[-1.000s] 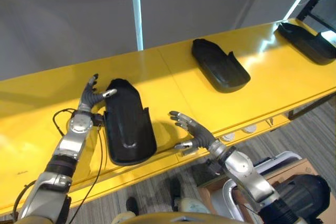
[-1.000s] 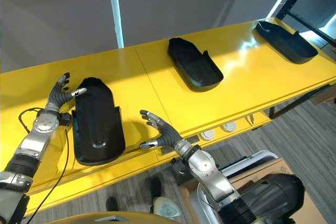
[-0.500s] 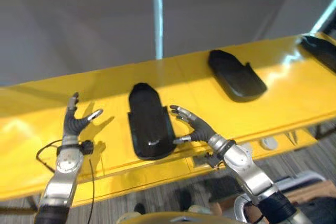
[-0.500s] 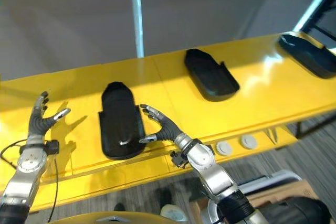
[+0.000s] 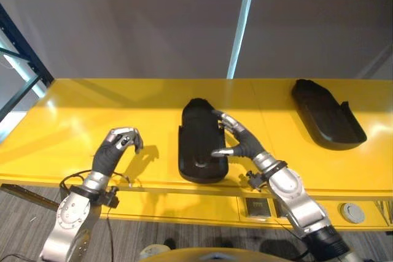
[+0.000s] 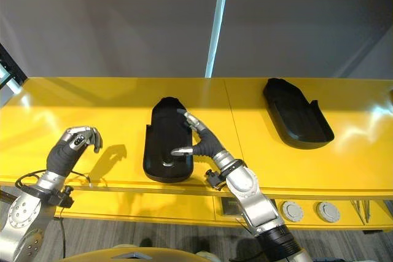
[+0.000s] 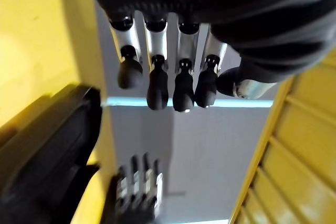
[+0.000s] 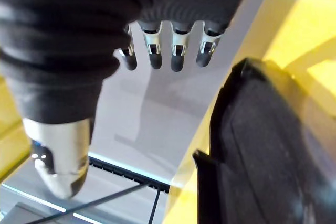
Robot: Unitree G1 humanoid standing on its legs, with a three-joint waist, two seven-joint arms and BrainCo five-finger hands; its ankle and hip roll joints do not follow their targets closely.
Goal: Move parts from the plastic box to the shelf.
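While the black part [image 5: 201, 142] lies on the yellow shelf [image 5: 73, 121] with its long axis running away from the robot, the right hand [image 5: 236, 143] hovers with straight fingers [image 5: 222, 118] by its right edge, nearer than the empty, curled left hand [image 5: 116, 150].

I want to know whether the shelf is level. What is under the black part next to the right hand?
The black part lies flat on the yellow shelf. The right hand is at its side. The shelf beneath it is bare.
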